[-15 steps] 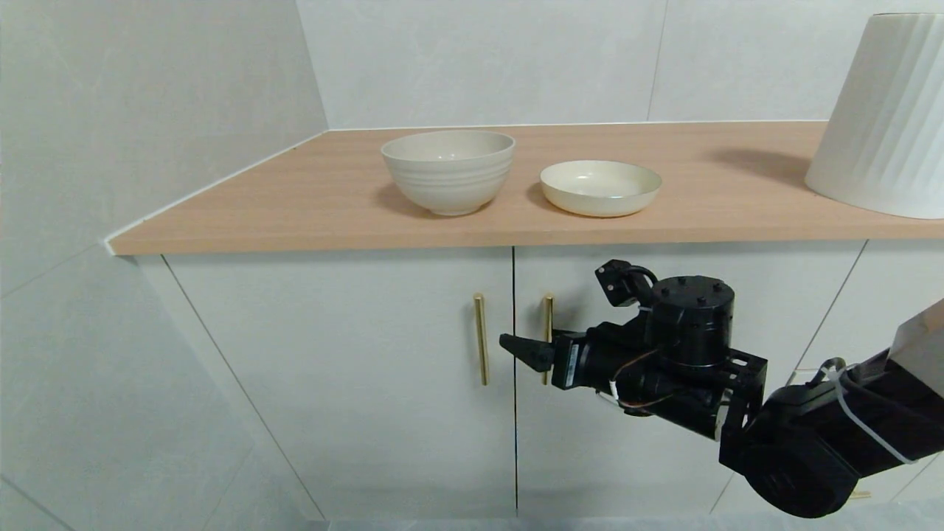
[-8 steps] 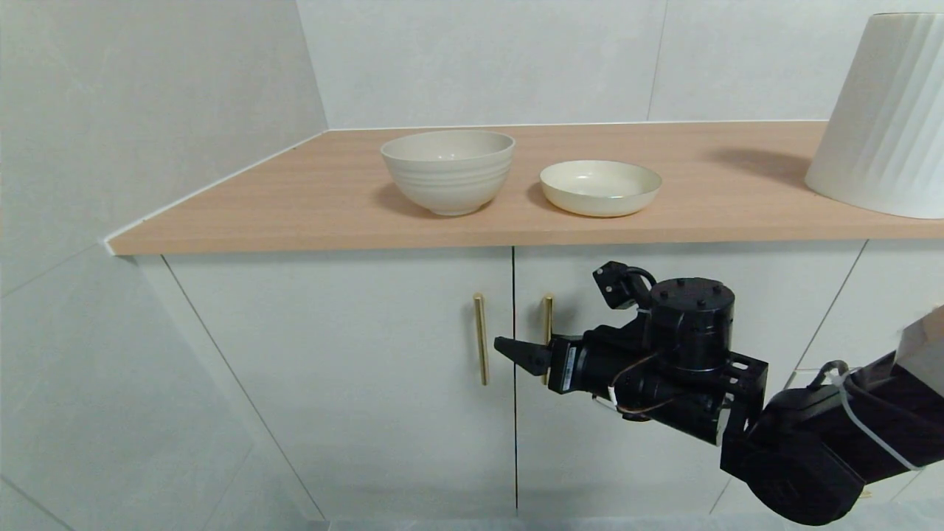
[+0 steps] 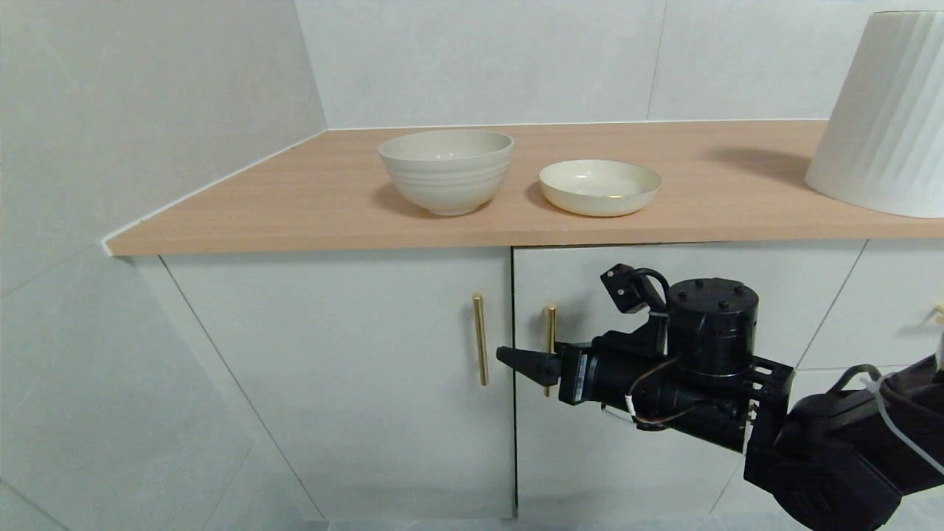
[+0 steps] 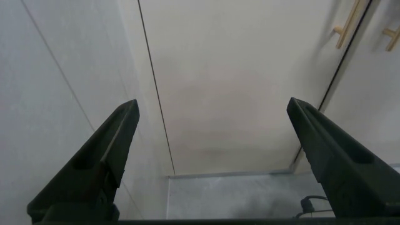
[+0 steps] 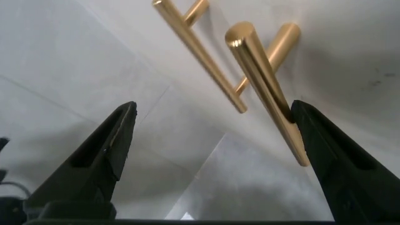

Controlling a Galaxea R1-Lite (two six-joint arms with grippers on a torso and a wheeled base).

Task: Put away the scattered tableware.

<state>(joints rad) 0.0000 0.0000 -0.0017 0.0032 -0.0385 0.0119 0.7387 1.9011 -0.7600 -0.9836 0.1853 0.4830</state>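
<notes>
Cabinet-opening step, as I judge it: my right gripper [image 3: 527,363] has its jaws spread either side of the brass handle [image 5: 265,94] of the right-hand cabinet door [image 3: 590,464]. The bar lies close to one finger, presumably to hook and pull rather than pinch. A dark gap under the countertop [image 3: 295,214] suggests this door stands slightly ajar. The ribbed bowl [image 3: 446,169] and shallow dish [image 3: 599,186] sit side by side on top, not yet stored. My left gripper [image 4: 212,109] hangs low, spread wide and empty, facing the cabinet's foot.
</notes>
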